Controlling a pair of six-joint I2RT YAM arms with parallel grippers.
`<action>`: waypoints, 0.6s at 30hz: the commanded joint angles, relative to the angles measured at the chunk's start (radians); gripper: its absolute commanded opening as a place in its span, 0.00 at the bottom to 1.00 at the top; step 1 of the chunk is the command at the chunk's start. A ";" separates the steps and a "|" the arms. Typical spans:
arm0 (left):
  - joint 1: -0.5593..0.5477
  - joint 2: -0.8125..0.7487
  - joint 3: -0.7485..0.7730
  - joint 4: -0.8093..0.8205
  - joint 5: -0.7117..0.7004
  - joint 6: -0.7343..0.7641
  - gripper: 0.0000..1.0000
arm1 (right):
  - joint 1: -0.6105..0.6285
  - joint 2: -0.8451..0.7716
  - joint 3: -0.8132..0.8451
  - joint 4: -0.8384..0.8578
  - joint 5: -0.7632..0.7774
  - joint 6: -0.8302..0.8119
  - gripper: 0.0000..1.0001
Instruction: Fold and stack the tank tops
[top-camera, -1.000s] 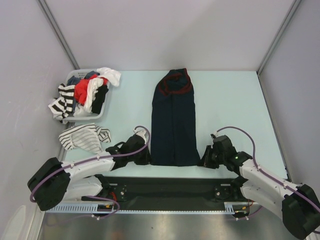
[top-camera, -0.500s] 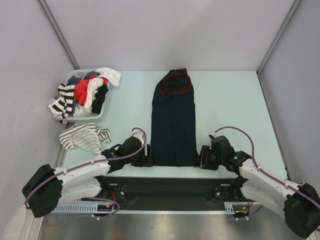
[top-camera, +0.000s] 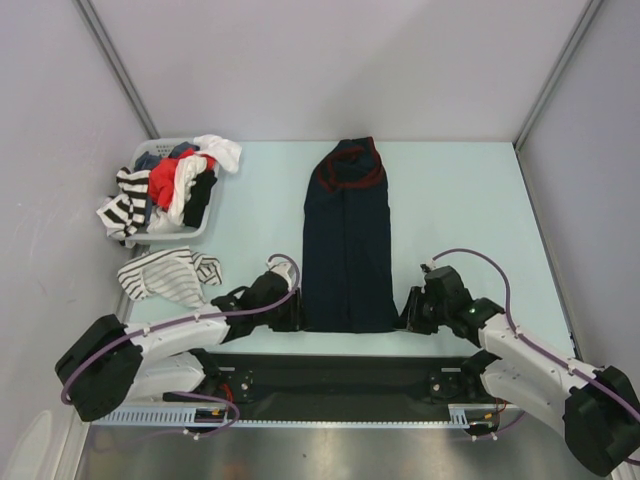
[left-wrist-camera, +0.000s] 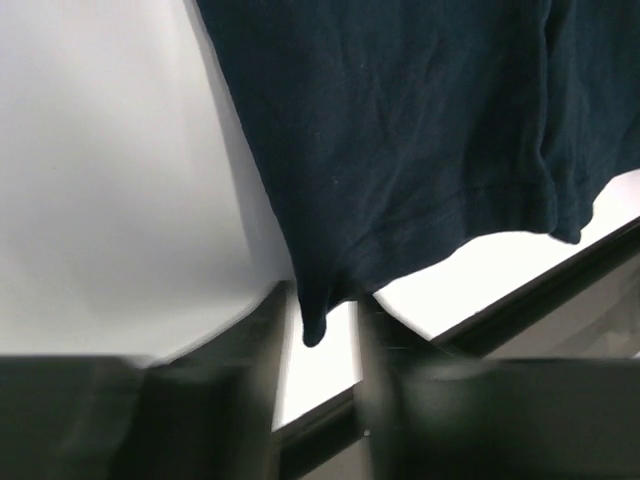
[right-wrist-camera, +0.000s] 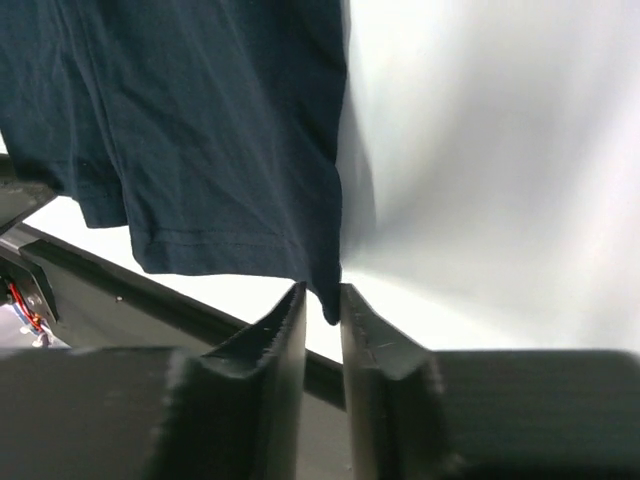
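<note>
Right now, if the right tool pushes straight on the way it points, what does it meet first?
The navy tank top: its near hem corner sits in the gap at the tips of the right tool. Past that, only more cloth and the table, though depth is unclear.

One bench (top-camera: 460, 220) is being recorded. Two tank tops are being counted on it: one dark navy tank top (top-camera: 347, 250) and one white striped tank top (top-camera: 165, 277). One basket (top-camera: 182, 238) is being recorded, with one heap of garments (top-camera: 172, 185) being noted in it. The number of pieces in that heap is not being determined, since they are overlapping. Two arms are being logged, the left arm (top-camera: 170, 335) and the right arm (top-camera: 525, 355). Two grippers are being logged with them, the left gripper (top-camera: 292, 312) and the right gripper (top-camera: 408, 315), each being shown with two fingers (left-wrist-camera: 252, 345) in its own wrist view. Two purple cables (top-camera: 470, 258) are being counted, one along each arm.
</note>
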 joint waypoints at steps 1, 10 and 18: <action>0.003 0.013 -0.007 0.044 0.017 -0.011 0.30 | -0.001 -0.032 0.026 -0.014 -0.009 -0.006 0.19; 0.003 -0.064 0.014 -0.042 0.015 -0.003 0.00 | -0.001 -0.025 0.078 -0.037 -0.041 -0.014 0.00; 0.003 -0.032 0.093 -0.073 0.009 0.018 0.00 | -0.010 0.020 0.170 -0.043 -0.049 -0.043 0.00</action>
